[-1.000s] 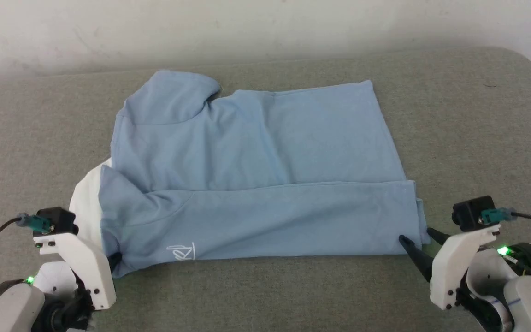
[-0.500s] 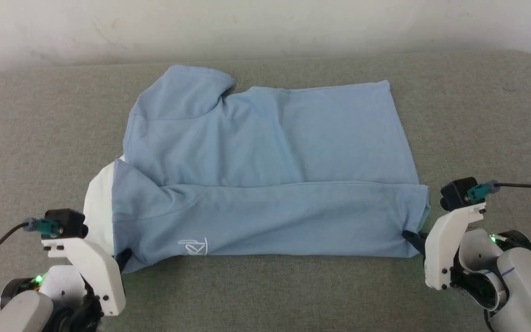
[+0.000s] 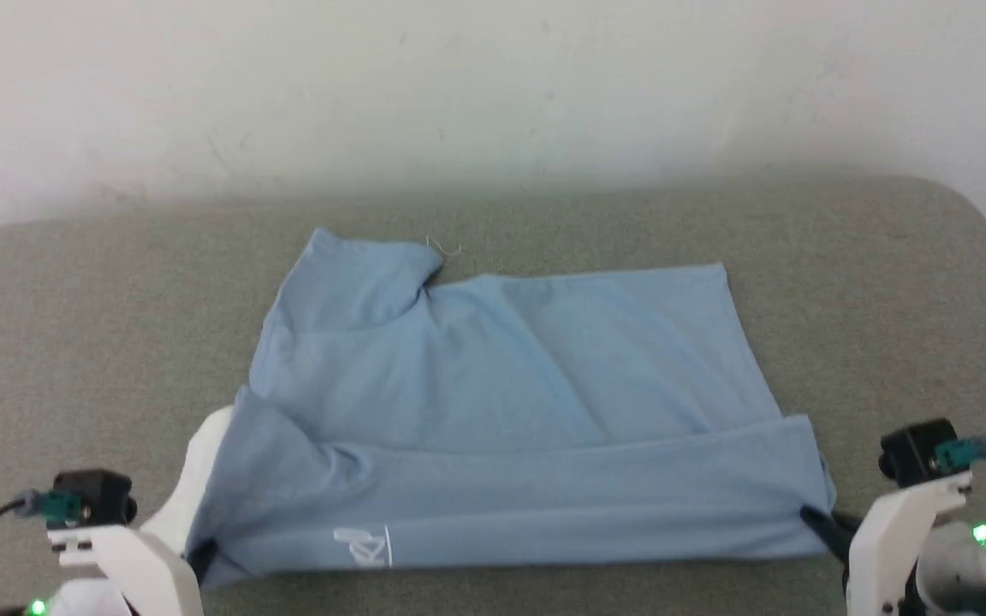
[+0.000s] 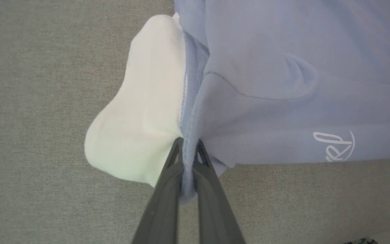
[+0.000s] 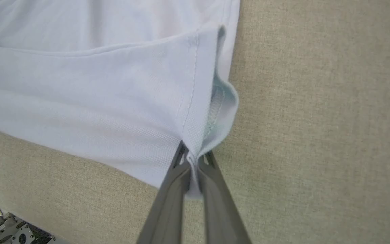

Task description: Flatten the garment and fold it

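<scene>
**Garment spread on bench, both hands clamped on its near corners**

Location: the garment (image 3: 501, 411), light blue, lies across the middle of the grey fabric-topped bench (image 3: 74, 342), long side running from 9 to 3 o'clock in the head view. A pale wall (image 3: 459, 85) stands behind at 12 o'clock.

Condition: one short sleeve (image 3: 356, 274) sits at the 11 o'clock corner. A long band along the 6 o'clock edge lies as an upper layer over the body. Shallow creases cross the middle. The white collar panel (image 3: 202, 479) projects at 8 o'clock. A small white logo (image 3: 365, 547) shows near the 7 o'clock edge.

Left hand (image 3: 202, 552): closed, pinching blue fabric at the 8 o'clock corner, just beside the collar panel; the left wrist view shows cloth squeezed between the fingers (image 4: 168, 189).

Right hand (image 3: 818, 522): closed, pinching the stitched hem at the 4 o'clock corner; the right wrist view shows the hem curling open just above the fingers (image 5: 215, 189).
</scene>
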Robot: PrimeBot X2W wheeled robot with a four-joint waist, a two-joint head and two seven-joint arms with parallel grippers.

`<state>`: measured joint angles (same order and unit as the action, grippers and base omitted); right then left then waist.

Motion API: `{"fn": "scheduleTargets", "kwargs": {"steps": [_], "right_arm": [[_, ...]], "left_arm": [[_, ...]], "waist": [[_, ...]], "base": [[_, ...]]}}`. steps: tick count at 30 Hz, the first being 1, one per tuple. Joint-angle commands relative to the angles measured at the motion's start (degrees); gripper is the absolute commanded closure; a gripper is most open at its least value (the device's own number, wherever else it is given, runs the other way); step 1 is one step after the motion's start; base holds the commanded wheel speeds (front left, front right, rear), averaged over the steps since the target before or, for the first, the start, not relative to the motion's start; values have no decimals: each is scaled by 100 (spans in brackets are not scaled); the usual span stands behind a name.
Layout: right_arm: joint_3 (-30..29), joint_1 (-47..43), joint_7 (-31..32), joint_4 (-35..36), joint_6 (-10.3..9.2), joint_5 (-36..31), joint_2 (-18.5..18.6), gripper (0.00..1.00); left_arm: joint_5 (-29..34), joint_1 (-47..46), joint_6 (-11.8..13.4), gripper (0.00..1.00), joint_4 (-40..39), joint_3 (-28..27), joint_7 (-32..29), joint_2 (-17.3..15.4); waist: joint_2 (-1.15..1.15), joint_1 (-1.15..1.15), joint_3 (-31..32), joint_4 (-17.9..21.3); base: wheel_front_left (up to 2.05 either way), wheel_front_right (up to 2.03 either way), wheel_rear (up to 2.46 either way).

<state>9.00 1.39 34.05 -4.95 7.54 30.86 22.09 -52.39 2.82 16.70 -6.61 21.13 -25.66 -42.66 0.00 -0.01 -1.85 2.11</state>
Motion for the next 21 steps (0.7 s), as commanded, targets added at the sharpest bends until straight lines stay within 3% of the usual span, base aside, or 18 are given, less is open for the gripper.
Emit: {"fn": "scheduleTargets", "kwargs": {"steps": [1,5,6,7,8,17,21], "right_arm": [[-76,-127,29,51,-5,-41,-41,100],[-253,-624,90,171,-5,-194,-305,100],[-260,-710,77,134,-5,-233,-377,71],[-249,-767,8,97,-5,-250,-438,36],[-267,-799,-125,62,-5,-254,-518,0],[-618,-733,-1987,484,-5,-879,-993,0],[-830,-544,-2527,905,-5,-1214,-1229,0]], "left_arm": [[-31,114,57,100,-18,-51,3,-41],[-305,532,112,100,10,-30,3,151],[-414,606,92,96,57,-42,28,247],[-514,660,55,8,110,-56,53,330],[-594,693,11,0,177,-74,94,406],[-439,394,-111,0,342,-516,1003,558],[-386,-59,-143,0,244,-719,1290,631]], "waist": [[0,1,181,33],[0,1,199,64],[0,1,192,73],[0,1,183,76],[0,1,170,76],[0,1,87,210],[0,1,-128,347]], "base": [[0,0,0],[0,0,0],[0,0,0],[0,0,0],[0,0,0],[0,0,0],[0,0,0]]}}
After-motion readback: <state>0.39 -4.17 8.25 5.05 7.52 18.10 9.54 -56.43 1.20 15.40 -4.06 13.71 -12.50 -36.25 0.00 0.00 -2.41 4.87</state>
